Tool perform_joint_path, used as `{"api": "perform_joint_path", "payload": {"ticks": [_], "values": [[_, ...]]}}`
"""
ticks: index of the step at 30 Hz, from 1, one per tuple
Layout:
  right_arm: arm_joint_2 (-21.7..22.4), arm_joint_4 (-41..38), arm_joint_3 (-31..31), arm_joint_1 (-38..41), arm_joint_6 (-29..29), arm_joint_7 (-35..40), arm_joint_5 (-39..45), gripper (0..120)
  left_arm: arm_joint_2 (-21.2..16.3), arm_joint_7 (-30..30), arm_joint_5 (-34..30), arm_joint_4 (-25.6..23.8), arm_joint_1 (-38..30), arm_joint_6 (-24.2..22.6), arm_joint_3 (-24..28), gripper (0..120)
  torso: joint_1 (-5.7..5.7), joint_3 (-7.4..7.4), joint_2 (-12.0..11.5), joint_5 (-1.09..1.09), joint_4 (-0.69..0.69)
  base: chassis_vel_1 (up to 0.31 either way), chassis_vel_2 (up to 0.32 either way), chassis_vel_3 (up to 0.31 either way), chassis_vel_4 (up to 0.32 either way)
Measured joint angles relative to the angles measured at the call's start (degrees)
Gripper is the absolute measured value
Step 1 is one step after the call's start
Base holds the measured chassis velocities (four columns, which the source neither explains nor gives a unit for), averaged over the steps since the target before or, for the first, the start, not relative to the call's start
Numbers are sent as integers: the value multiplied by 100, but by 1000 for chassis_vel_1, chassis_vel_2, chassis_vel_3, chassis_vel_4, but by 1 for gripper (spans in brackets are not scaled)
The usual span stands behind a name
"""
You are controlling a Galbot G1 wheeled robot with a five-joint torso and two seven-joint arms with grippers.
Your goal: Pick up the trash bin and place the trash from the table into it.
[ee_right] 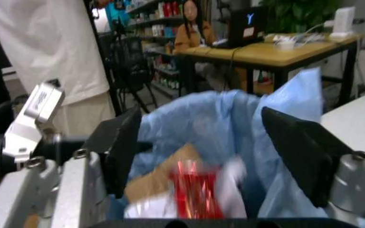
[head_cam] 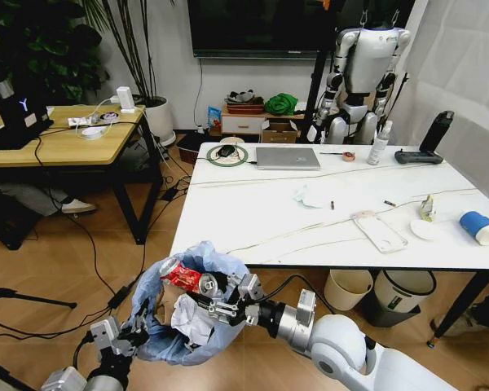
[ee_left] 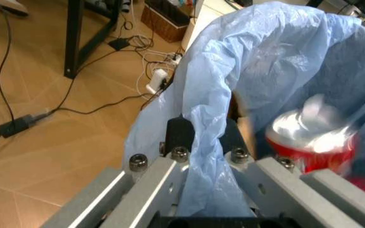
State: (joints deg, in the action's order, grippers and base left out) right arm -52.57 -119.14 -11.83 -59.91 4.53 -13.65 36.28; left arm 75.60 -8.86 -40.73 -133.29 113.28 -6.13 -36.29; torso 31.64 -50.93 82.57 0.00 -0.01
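Across the middle of the head view stands the table (head_cam: 342, 220), white with grey veins, with a laptop (head_cam: 287, 157) near its far edge and litter still on its right part: a blue cup (head_cam: 481, 227) lying on its side at the right end, a clear plastic pack (head_cam: 379, 230) toward the front edge, crumpled white paper (head_cam: 308, 196) nearer the centre and a small wrapper (head_cam: 426, 208) left of the cup. Under the right end of the table stand two other bins, cream (head_cam: 346, 288) and grey-and-white (head_cam: 398, 298). Below the front left corner of the table, held off the wooden floor, is the bin (head_cam: 187, 305), its puffy blue bag open at the top. Inside it lie white paper (head_cam: 191, 322) and brown cardboard (ee_right: 163, 175), and a red can is just dropping in from the right gripper. The left gripper (head_cam: 136, 321) sits at the bin's left rim; in the left wrist view its dark fingers (ee_left: 180, 134) are clamped on a fold of the bag (ee_left: 208, 142), with the can just beside them. The right gripper (head_cam: 228, 295) reaches over the bin's mouth from the right, directly above the can and paper, and the right wrist view shows its two black pads (ee_right: 300, 147) spread wide apart with nothing between them, the can straight below.
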Motion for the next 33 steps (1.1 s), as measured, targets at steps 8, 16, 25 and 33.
{"api": "perform_joint_path", "payload": {"ticks": [8, 16, 25, 33], "values": [[-251, -249, 819, 117, 316, 614, 417, 99, 9, 2, 6, 17, 6, 0, 24, 0, 0, 0, 0, 0, -1, 0, 0, 0, 0], [-1002, 753, 1705, 1193, 1928, 2308, 824, 100, 21, 8, 20, 12, 7, 0, 16, 0, 1, -1, 0, 0, 0, 0, 0, 0, 0], [-1283, 2954, 1964, 2207, 2131, 2132, -793, 100, 62, 15, 34, -40, 30, 2, -32, 0, 2, -1, -1, -1, -1, 0, 0, 0, 0], [-1740, 4653, 1848, 2680, 1608, 1699, -1901, 100, 107, 17, 45, -73, 50, 3, -52, 0, 1, 0, -1, 0, 2, 0, 0, 0, 0]]}}
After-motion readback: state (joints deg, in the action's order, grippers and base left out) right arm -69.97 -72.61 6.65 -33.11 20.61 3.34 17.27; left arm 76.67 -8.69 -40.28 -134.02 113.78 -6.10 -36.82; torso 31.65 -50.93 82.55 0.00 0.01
